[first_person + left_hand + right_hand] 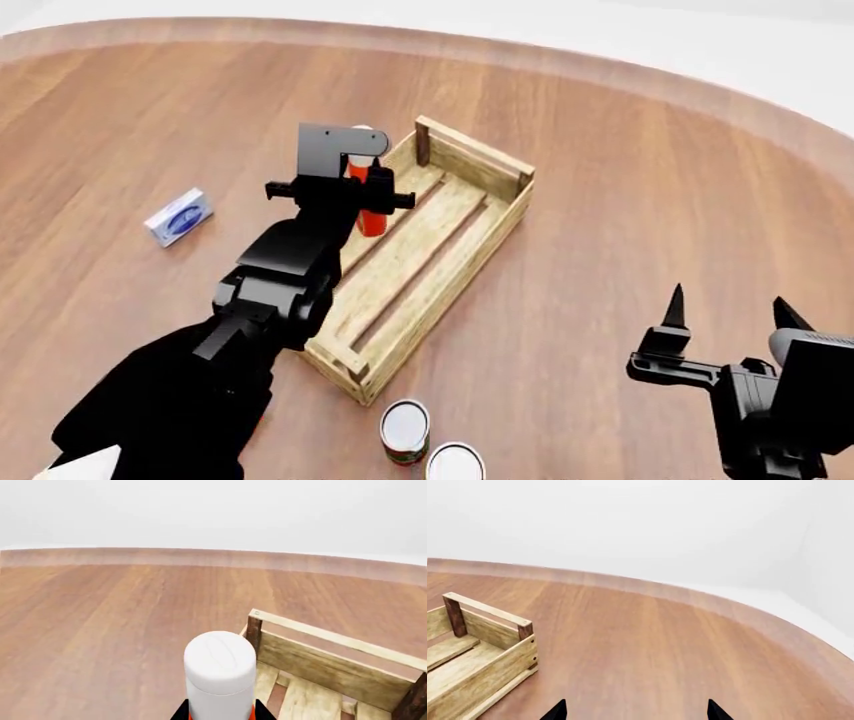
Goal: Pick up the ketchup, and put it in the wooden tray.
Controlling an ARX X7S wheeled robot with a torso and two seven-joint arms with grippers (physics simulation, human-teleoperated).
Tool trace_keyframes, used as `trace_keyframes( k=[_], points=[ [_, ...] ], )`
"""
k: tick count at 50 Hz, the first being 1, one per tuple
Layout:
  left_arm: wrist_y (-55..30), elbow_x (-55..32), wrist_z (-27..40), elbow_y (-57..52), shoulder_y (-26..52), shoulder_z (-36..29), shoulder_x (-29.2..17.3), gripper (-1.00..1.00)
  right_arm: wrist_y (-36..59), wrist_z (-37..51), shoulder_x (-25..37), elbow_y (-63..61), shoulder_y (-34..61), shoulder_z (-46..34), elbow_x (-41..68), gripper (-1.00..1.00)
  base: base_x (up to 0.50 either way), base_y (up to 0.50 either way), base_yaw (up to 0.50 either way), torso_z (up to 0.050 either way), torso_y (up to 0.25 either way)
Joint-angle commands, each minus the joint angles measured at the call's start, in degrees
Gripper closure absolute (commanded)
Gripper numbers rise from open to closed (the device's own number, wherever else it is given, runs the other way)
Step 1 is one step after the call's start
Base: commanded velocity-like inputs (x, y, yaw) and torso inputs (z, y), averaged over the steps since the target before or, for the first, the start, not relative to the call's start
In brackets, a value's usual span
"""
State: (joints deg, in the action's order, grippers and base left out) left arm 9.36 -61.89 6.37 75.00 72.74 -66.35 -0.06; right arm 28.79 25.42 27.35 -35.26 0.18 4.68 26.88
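My left gripper (363, 190) is shut on the ketchup (368, 210), a red-orange bottle with a white cap. It holds the bottle upright at the far left side of the wooden tray (494, 240), over the tray's left edge. In the left wrist view the white cap (219, 665) fills the space between my black fingertips (180, 712), with a corner post of the tray (313, 665) just beyond it. My right gripper (723, 312) is open and empty, well to the right of the tray; in its wrist view (636, 711) the tray's end (487, 640) shows at the edge.
A small blue-and-white box (178, 216) lies on the wooden table left of the tray. Two cans (404, 430) (457, 462) stand near the tray's near corner. The table's curved far edge (641, 75) meets a white wall.
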Motion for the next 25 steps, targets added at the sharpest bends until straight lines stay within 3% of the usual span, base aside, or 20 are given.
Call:
trace_keyframes(
  k=[1,25],
  points=[
    [0.3,-0.9,0.0,-0.1,0.3,-0.5,0.0,1.0,-0.2,0.1,0.1,-0.1,-0.2,0.0,0.0,-1.0,0.0,0.0,0.0,0.0,-0.064],
    [0.5,-5.5,0.9,0.0,-1.3,-5.5,0.0,1.0,-0.5,0.5,0.2,-0.1,-0.7,0.1,0.1,-1.0,0.0,0.0,0.0,0.0,-0.012]
  ],
)
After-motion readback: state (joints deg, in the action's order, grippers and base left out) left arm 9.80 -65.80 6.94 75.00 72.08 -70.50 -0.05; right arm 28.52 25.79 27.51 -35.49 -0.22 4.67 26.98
